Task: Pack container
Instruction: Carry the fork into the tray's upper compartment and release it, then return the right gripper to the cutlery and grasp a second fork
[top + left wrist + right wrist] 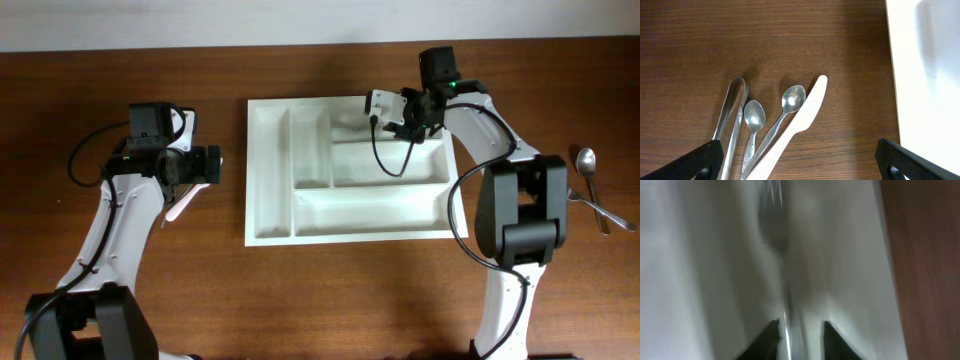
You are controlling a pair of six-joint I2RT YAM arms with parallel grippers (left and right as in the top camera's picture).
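The white cutlery tray (270, 215) lies in the middle of the table, and its edge shows in the left wrist view (925, 75). My right gripper (405, 128) hangs over the tray's upper right long compartment. In the right wrist view the gripper (797, 332) is letting go of a blurred metal fork (775, 230) that points into the tray (700, 255). My left gripper (205, 165) is open and empty (799, 156), left of the tray. Below it lie metal tongs (732, 102), two metal spoons (754, 117) (791, 100) and a white plastic knife (805, 112).
A metal spoon (587, 160) and a metal fork (603, 212) lie on the wood at the far right, beside the right arm's base (520, 215). The knife's tip pokes out under the left gripper in the overhead view (183, 205).
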